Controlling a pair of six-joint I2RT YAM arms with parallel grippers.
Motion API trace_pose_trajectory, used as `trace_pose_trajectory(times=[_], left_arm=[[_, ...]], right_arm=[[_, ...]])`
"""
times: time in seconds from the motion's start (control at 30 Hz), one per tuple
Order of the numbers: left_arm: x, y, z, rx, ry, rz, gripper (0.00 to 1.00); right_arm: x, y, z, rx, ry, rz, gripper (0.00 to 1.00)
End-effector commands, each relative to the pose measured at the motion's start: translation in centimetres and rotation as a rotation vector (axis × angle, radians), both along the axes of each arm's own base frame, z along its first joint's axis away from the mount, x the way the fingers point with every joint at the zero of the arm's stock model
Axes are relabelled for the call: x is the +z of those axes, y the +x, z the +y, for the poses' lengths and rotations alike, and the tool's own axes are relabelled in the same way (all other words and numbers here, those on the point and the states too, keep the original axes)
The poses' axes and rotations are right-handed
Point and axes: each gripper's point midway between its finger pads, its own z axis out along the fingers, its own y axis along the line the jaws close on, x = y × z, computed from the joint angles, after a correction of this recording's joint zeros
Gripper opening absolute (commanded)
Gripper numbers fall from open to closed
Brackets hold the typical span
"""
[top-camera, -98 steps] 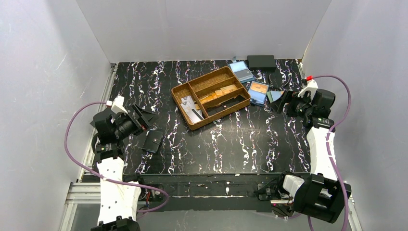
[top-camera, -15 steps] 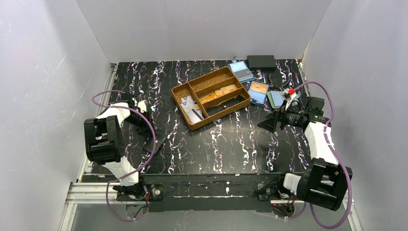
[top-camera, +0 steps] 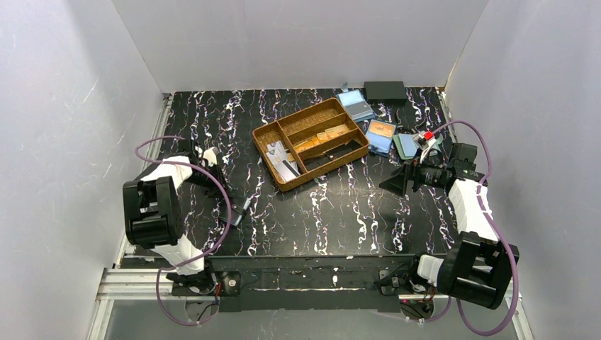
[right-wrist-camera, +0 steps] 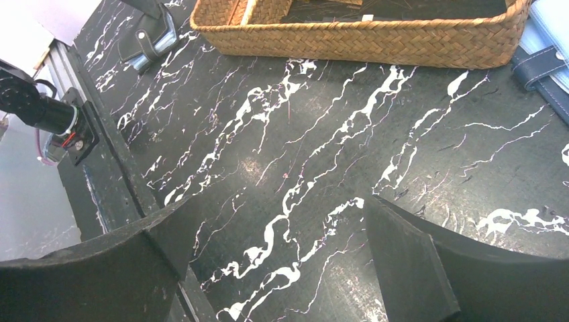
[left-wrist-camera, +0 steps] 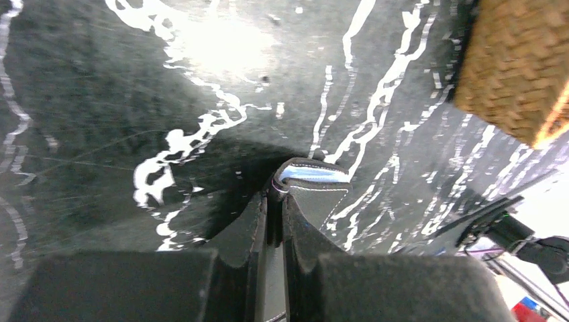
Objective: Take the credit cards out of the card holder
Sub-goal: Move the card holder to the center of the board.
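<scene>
Progress is early: left gripper (left-wrist-camera: 275, 201) clamps the black card holder (left-wrist-camera: 313, 185) at the left of the table (top-camera: 319, 219), right gripper (right-wrist-camera: 278, 209) spread empty (credit cards seemingly not yet out).

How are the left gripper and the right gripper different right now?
The left gripper is shut, pinching the black card holder; the right gripper is wide open and holds nothing. The left works at the table's left side; the right hangs to the right of the woven tray. Both have black fingers.

Left of tray (right-wrist-camera: 376, 43), card holder (right-wrist-camera: 158, 33)
</scene>
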Motion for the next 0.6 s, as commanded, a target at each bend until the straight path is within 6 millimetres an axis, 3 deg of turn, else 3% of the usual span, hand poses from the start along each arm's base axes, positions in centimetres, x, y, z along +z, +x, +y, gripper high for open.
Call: trace_pose_trajectory(times=[0.0, 0.33, 0.57], left_arm=[[3.6, 0.9, -3.0, 0.058, -0.185, -0.108, 0.00], [7.0, -2.3, -6.8, 0.149, -0.262, -0.223, 0.00], [8.6, -5.6, -11.5, 0.201, -0.288, -0.276, 0.00]], right_arm=[[1.0, 0.4, -0.1, 0.016, 0.006, -0.031, 1.00], [0.7, 0.0, 0.5, 0.054, 0.001, -0.035, 1.00], [0.9, -1.5, 2.4, 0.166, -0.061, -0.110, 1.00]])
